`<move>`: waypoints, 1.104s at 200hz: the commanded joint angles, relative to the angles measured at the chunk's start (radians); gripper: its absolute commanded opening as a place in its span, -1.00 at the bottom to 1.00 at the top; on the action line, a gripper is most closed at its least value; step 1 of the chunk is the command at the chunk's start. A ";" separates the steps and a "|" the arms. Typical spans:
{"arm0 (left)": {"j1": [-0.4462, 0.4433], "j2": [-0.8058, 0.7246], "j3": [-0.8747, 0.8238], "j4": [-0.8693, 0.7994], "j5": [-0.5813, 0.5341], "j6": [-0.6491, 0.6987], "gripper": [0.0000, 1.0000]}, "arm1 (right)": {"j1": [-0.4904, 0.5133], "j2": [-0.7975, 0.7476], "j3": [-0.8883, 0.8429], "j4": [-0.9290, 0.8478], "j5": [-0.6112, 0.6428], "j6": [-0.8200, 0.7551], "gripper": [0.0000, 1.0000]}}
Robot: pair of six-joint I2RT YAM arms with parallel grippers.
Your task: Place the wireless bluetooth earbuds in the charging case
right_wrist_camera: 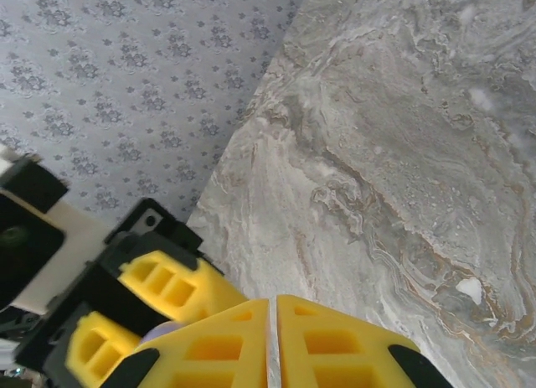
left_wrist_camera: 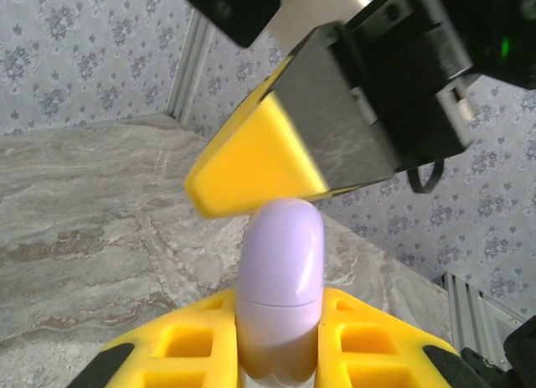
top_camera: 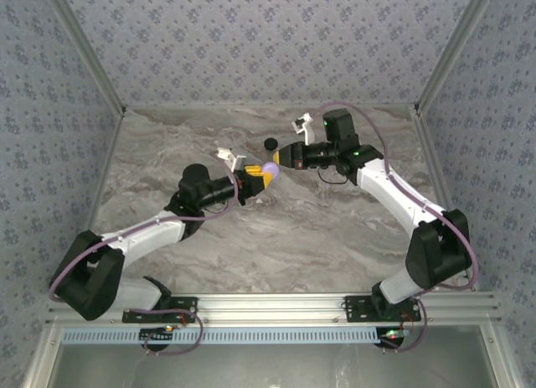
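- The case (left_wrist_camera: 280, 279) is up off the table (top_camera: 335, 229), midway between the two arms, clamped in my left gripper (top_camera: 256, 177), whose fingers (left_wrist_camera: 188, 346) are closed tight on its lower half
- I judge it is held aloft so the other arm can work on its free end
- Its long axis runs straight out from those fingers, with the rounded end towards my right gripper (right_wrist_camera: 273, 317) and the seam crosswise
- That gripper's fingers are pressed together on nothing I can see, tip right at the case's end
- A black round thing (top_camera: 270, 142) lies on the table behind
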 commanded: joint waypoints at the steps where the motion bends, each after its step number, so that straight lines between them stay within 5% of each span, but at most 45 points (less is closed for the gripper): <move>1: -0.007 0.005 0.012 -0.005 -0.023 -0.005 -0.66 | 0.005 -0.031 -0.002 -0.010 -0.021 -0.016 -0.73; 66: -0.007 0.034 0.101 -0.250 -0.126 -0.001 -0.63 | 0.005 -0.036 0.025 -0.199 0.321 -0.078 -0.68; 122: -0.002 0.126 0.221 -0.476 -0.270 -0.062 -0.61 | 0.005 -0.044 0.012 -0.275 0.484 -0.096 -0.68; 185: 0.023 0.337 0.439 -0.769 -0.270 -0.194 -0.60 | 0.001 -0.067 -0.024 -0.305 0.542 -0.109 -0.67; 221: 0.056 0.484 0.516 -0.765 -0.192 -0.288 -0.61 | -0.002 -0.078 -0.040 -0.299 0.538 -0.106 -0.67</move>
